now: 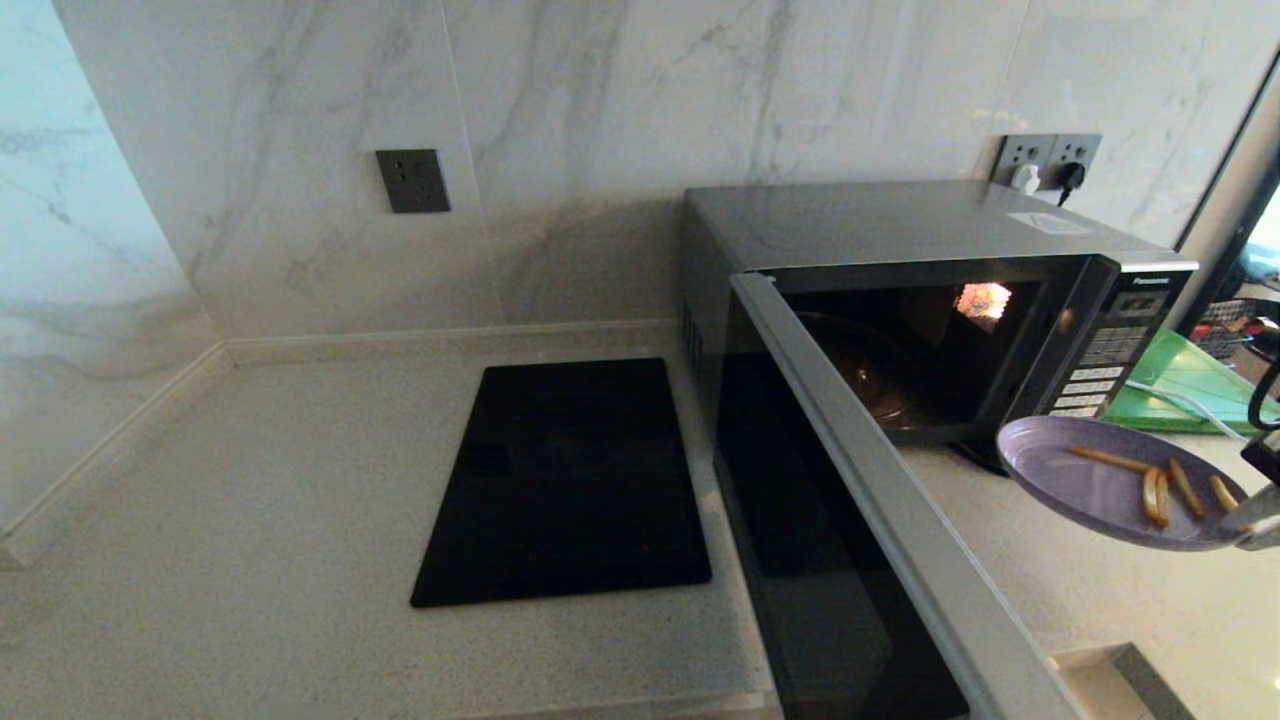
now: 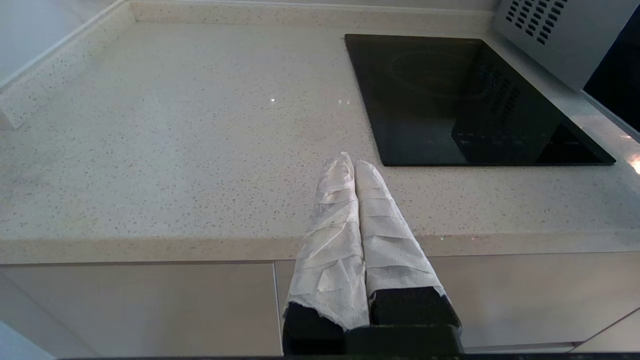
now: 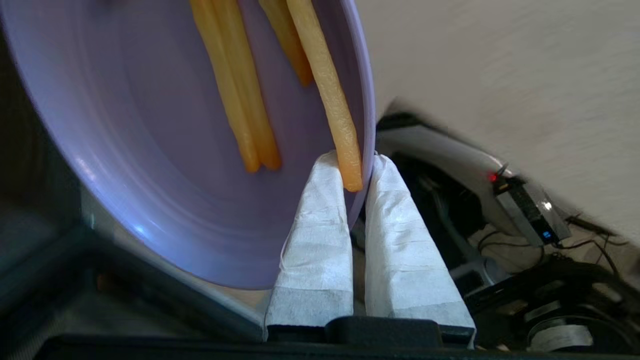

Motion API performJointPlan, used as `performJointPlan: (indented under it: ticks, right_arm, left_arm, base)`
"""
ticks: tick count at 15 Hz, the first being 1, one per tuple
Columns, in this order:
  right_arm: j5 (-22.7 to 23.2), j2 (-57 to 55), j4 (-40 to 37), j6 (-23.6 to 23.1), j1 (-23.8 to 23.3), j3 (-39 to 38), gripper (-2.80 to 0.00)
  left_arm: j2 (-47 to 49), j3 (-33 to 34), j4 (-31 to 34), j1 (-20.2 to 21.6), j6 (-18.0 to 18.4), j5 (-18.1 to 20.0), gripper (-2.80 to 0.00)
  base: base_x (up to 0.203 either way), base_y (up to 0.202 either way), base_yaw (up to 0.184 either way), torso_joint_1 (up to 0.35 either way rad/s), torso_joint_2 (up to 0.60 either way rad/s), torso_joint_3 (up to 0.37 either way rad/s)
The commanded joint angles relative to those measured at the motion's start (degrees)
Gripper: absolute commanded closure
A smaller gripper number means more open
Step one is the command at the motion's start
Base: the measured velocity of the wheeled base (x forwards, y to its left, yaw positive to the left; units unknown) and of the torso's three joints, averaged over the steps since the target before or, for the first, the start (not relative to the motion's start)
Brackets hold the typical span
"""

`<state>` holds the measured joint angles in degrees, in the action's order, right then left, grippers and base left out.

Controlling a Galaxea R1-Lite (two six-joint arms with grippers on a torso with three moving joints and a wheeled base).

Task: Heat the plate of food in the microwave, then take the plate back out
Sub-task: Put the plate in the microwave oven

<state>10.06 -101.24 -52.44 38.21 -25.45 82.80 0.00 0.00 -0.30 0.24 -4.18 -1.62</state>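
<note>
Head view: microwave (image 1: 900, 300) on the desk (image 1: 250, 520), silver-grey, black glass door (image 1: 830, 560) swung wide open, cavity lit inside, button panel at its right; plate of food (image 1: 1100, 490) held in the air just in front of the open cavity, toward the panel side, clear of the desk; plate round, shallow, lavender, four or so thin golden fries (image 1: 1155, 490) lying near its right rim; right gripper (image 1: 1245, 525) grips that rim at the frame edge; black cooktop (image 1: 565, 480) left of the microwave; green cutting board (image 1: 1180, 385) beyond the panel.

Left wrist view: left gripper (image 2: 350, 162) parked over the desk's front edge, wrapped fingers pressed together, holding nothing; cooktop nearby.

Right wrist view: right gripper's white-wrapped fingers (image 3: 320, 225) pinch the plate's rim, one above, one below; a fry's end touches the upper finger.
</note>
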Motion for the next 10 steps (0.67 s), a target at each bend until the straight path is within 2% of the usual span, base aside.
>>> performJointPlan:
  ticks: [1, 8, 10]
  right_arm:
    - [0.6, 0.2, -0.4, 0.3, 4.1, 0.0, 0.00]
    - [2.5, -0.4, -0.6, 0.2, 14.5, 0.8, 0.00]
    - [3.8, -0.9, -0.5, 0.2, 16.1, 1.5, 0.00]
  left_arm:
    - [0.1, 0.0, 0.0, 0.0, 0.0, 0.0, 0.00]
    - [0.1, 0.0, 0.0, 0.0, 0.0, 0.0, 0.00]
    - [0.0, 0.0, 0.0, 0.0, 0.0, 0.0, 0.00]
  base:
    - [0.000, 0.000, 0.000, 0.000, 0.00, 0.000]
    - [0.000, 0.000, 0.000, 0.000, 0.00, 0.000]
    - [0.000, 0.000, 0.000, 0.000, 0.00, 0.000]
